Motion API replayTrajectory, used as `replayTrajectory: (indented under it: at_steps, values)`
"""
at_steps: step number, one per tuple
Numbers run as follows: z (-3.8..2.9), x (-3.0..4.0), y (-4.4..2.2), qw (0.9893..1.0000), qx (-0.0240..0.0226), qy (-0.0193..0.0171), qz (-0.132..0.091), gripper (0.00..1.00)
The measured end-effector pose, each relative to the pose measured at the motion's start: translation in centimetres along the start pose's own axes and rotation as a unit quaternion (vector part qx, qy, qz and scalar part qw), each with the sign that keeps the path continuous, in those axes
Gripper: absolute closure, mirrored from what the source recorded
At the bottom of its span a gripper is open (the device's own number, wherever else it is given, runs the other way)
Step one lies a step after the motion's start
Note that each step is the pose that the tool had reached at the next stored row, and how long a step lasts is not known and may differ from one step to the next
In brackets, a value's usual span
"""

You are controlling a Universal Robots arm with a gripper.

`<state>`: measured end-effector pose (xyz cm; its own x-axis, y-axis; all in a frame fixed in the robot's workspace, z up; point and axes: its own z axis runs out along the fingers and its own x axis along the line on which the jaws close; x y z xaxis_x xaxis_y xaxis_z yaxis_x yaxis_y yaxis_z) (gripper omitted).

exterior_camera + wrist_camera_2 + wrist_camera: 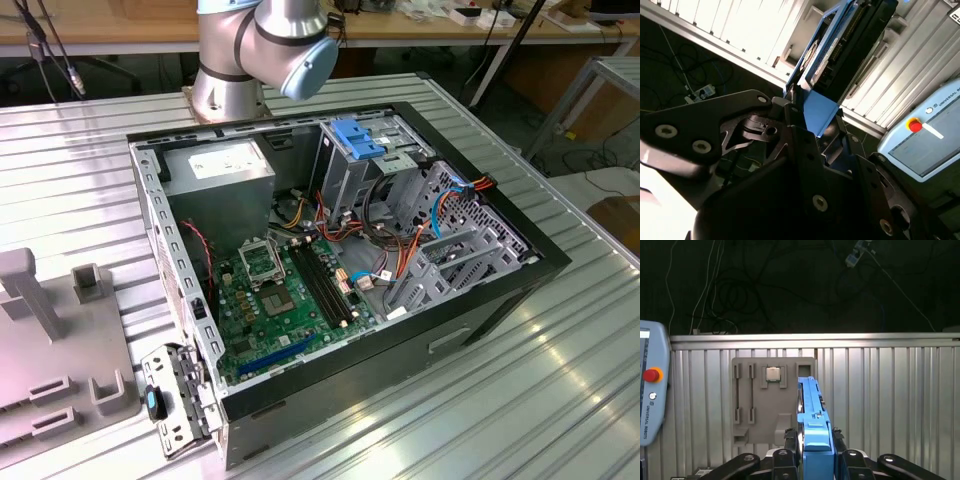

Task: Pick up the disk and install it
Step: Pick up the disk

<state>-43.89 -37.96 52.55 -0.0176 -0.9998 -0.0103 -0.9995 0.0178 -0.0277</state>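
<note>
Your gripper (813, 442) has its jaws clamped on the disk (812, 405), one on either side of its thin profile. The disk stands edge-on between them, seated low at its blue-capped end and reaching well beyond their tips. In both wrist views it looks centred and straight in the grip, blue rail outward. Since most of the disk overhangs the jaws, I judge the risk to be leverage: move smoothly, avoid sharp wrist turns, and do not let the free end knock anything, or it may twist in the clamp. Behind the disk in the first wrist view lie the grey fixture plate (772, 405) and the ribbed metal table (890, 400), with the disk clear of both. On the table in the exterior view sits the open computer case (340, 270), its blue-topped drive cage (355, 140) towards the far side and loose cables (400, 230) crowded just beside it. Approach the cage with the disk's rails square to it, and keep the overhanging end away from those cables.
</note>
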Motion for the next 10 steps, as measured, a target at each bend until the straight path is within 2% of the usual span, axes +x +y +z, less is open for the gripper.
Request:
replayTrajectory:
  at_steps: [2,6,8,10]
  values:
    - [0.02,-0.02,-0.58,1.0000,0.0000,0.0000,0.000,0.63]
    - [0.07,-0.06,-2.48,1.0000,0.0000,0.0000,0.000,0.63]
    - [0.12,-0.09,-3.99,1.0000,0.0001,0.0000,0.000,0.63]
    - [0.17,-0.13,-5.88,1.0000,0.0000,0.0000,0.000,0.63]
